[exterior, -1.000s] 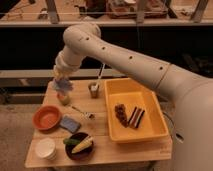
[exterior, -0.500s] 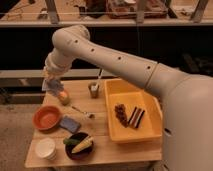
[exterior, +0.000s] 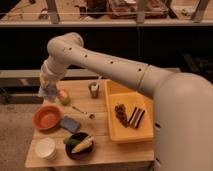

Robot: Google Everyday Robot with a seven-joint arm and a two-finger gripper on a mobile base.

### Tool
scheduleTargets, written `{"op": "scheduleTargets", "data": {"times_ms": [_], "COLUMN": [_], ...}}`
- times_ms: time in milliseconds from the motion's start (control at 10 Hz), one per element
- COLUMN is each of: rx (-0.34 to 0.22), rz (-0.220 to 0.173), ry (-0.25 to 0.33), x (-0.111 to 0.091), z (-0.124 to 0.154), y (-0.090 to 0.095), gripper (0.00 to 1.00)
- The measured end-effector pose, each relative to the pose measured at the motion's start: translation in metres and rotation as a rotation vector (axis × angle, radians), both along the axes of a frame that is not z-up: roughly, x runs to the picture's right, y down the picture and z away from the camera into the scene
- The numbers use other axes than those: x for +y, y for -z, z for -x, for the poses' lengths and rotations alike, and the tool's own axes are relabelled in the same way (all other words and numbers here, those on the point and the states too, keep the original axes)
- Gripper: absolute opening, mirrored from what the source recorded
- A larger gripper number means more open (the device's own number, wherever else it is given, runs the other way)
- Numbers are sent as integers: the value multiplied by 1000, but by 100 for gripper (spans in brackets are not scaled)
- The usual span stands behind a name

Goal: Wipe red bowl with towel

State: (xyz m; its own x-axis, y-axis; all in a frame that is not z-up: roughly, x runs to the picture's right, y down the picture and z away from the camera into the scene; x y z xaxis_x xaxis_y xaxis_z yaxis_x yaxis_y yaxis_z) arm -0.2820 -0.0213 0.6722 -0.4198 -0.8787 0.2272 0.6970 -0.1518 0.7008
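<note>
We are watching the gripper [exterior: 50, 90] hovering over the table's [exterior: 98, 132] far-left corner, seemingly pinching a pale towel [exterior: 46, 94] just beyond the red bowl [exterior: 47, 117], which is sitting empty at the left edge. By our reading the approach is ending, and the next move is calling for a drop nearward into that bowl. To the right, a yellow tray [exterior: 127, 138] is holding dark bars [exterior: 136, 117], while the near black bowl [exterior: 70, 152] is carrying corn [exterior: 82, 145].

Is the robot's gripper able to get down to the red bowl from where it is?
Probably yes. The gripper hangs high above the table, just beyond the red bowl, at the table's left end, with nothing between them, and the bowl looks empty.
</note>
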Motion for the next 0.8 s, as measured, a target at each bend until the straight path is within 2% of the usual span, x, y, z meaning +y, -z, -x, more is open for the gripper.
{"op": "scheduleTargets", "data": {"times_ms": [300,400,500,800], "rx": [-41,-46,-53,-70], "rz": [43,57,90,160], "ry": [20,26,41,83], "x": [38,48,65,98], "z": [52,59,67,89], "y": [-27,-35,-49,-63], "gripper": [0,0,0,0]}}
